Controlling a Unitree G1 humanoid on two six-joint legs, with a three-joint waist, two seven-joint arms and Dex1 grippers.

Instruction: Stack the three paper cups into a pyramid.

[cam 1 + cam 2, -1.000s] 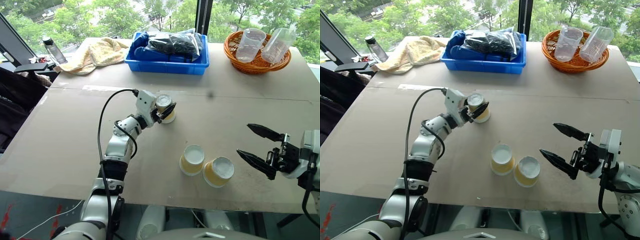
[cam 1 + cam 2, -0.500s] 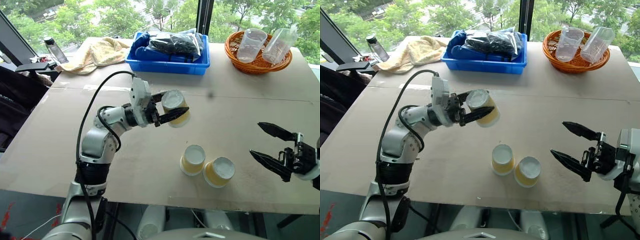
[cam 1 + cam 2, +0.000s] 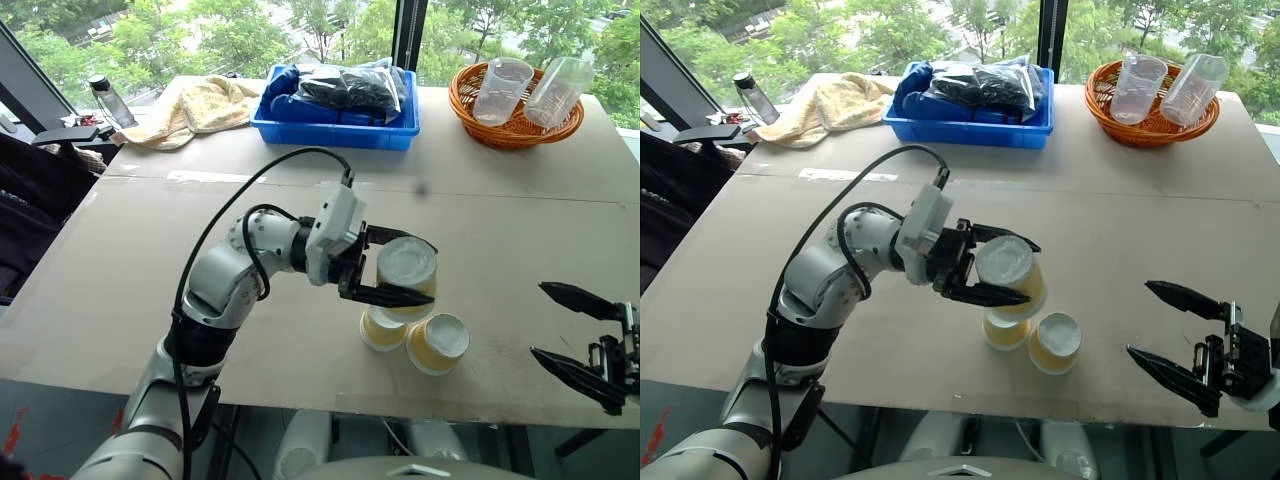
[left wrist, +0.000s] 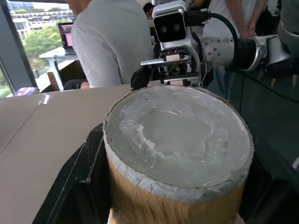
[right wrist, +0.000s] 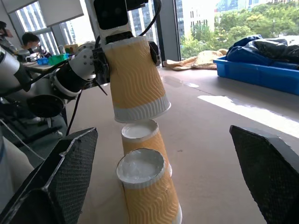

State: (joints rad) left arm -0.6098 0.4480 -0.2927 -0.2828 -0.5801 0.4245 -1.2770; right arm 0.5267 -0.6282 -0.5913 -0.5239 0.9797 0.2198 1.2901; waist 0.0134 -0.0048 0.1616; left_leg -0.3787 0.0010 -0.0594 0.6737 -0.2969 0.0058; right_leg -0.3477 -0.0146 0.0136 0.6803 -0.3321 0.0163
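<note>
1. One wide tan table (image 3: 120,300) carries everything.
2. One blue rectangular plastic bin (image 3: 335,128) with dark bags inside sits at the far edge, between one cream towel (image 3: 195,105) and one round orange woven basket (image 3: 515,125).
3. Two tall clear plastic cups (image 3: 498,88) lean in that basket.
4. Three small yellow-tan paper cups with white bases: two stand upside down, touching, near the front edge (image 3: 437,343); the third (image 3: 405,275) is held in the air, base up, just above the nearer-left one.
5. The left gripper (image 3: 395,270) has its two black fingers clamped on that raised cup.
6. The right gripper (image 3: 580,335) hangs off the table's right front, fingers spread wide, holding nothing.
</note>
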